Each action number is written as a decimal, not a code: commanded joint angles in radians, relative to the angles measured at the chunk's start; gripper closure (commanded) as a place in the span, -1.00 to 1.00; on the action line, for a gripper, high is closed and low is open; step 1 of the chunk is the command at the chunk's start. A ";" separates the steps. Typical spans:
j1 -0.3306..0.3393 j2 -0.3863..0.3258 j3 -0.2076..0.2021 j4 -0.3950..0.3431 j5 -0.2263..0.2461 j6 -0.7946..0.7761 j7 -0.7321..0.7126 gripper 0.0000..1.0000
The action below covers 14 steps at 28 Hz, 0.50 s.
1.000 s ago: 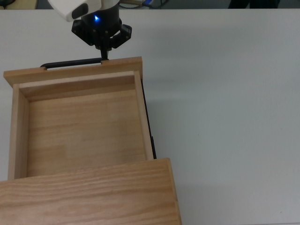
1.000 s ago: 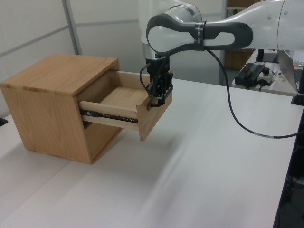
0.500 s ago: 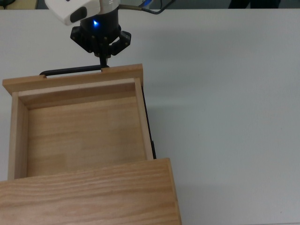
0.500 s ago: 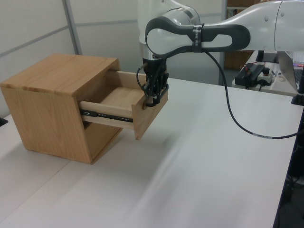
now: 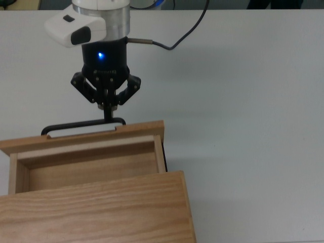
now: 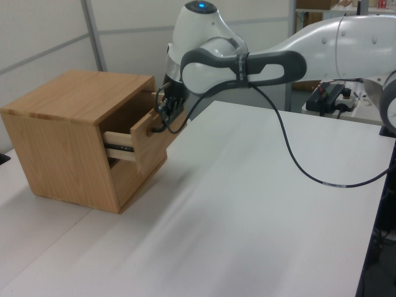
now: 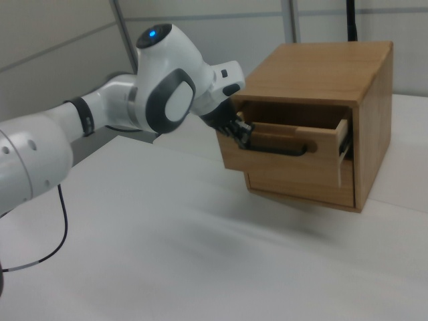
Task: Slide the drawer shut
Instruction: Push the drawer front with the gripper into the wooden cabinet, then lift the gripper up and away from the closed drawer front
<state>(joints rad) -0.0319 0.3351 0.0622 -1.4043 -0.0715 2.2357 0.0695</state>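
The light wooden drawer [image 5: 86, 171] sticks out a short way from the cabinet [image 5: 96, 212]. Its front panel [image 5: 81, 137] faces the top view's upper edge, and the black bar handle [image 5: 76, 124] runs along it. My gripper [image 5: 108, 117] is shut, with its joined fingertips touching the handle's right end just off the front panel. In the left view the gripper [image 6: 166, 117] presses at the drawer front [image 6: 147, 133]. In the right view the gripper [image 7: 242, 134] sits at the left end of the handle [image 7: 284, 151]. The drawer's inside looks bare.
The cabinet stands on a white table [image 5: 243, 101]. A black cable [image 5: 172, 43] trails from the arm across the table. In the left view, a metal slide rail [image 6: 117, 151] shows on the drawer's side, and equipment [image 6: 331, 96] sits beyond the table's far right.
The drawer has slid well into the cabinet, from mostly open to a short stub. The gripper followed it, moving down the top view and leftward in the left view.
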 commanded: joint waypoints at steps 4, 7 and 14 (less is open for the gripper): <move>-0.002 0.077 0.004 -0.009 0.006 0.251 0.016 1.00; 0.006 0.104 0.004 -0.009 0.010 0.364 0.016 1.00; 0.023 0.150 0.007 -0.009 0.015 0.568 0.016 1.00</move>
<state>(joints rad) -0.0249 0.4565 0.0666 -1.4064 -0.0708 2.6765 0.0695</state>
